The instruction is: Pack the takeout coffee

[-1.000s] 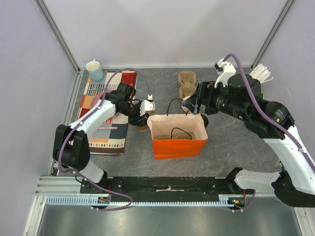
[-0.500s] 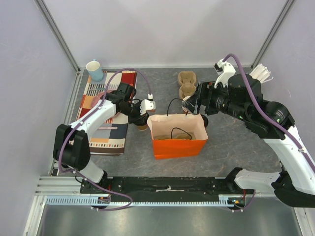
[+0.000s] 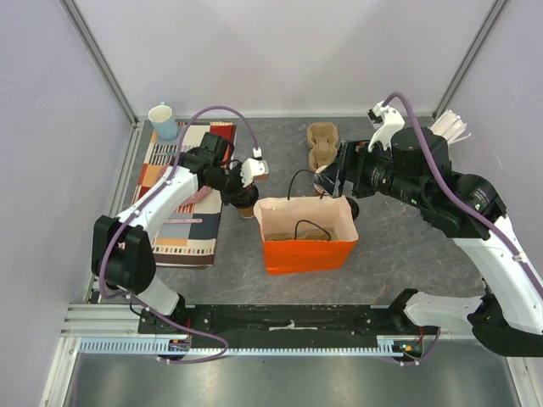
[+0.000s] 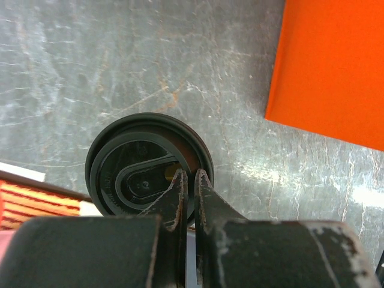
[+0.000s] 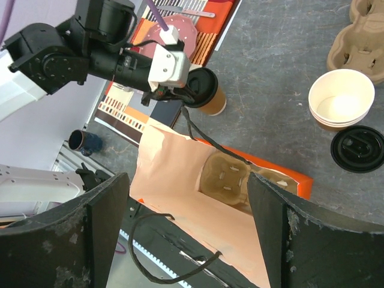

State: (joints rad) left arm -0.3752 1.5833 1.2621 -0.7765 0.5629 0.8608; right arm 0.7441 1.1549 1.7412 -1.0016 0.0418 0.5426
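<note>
two arms work over a grey table (image 3: 399, 246), one at each side of an orange paper bag (image 3: 307, 253) that stands open near the middle. the takeout coffee (image 4: 149, 174), a brown paper cup under a black lid, is just being lifted off the table by the left gripper, just left of the bag's far left corner, apart from it, beside the right edge of a striped mat (image 3: 182, 229). the left gripper (image 4: 188, 175) holds it by the near side of the lid with its two fingers pressed almost together. the right gripper (image 5: 189, 180) hovers above the bag's far right side, its fingers spread wide and holding nothing. a cardboard cup tray (image 5: 225, 180) lies inside the bag. behind the bag sits a stack of lidless paper cups (image 5: 341, 102), and right of the bag a loose black lid (image 5: 358, 148). a blue mug (image 3: 164, 120) stands at the far left corner.
</note>
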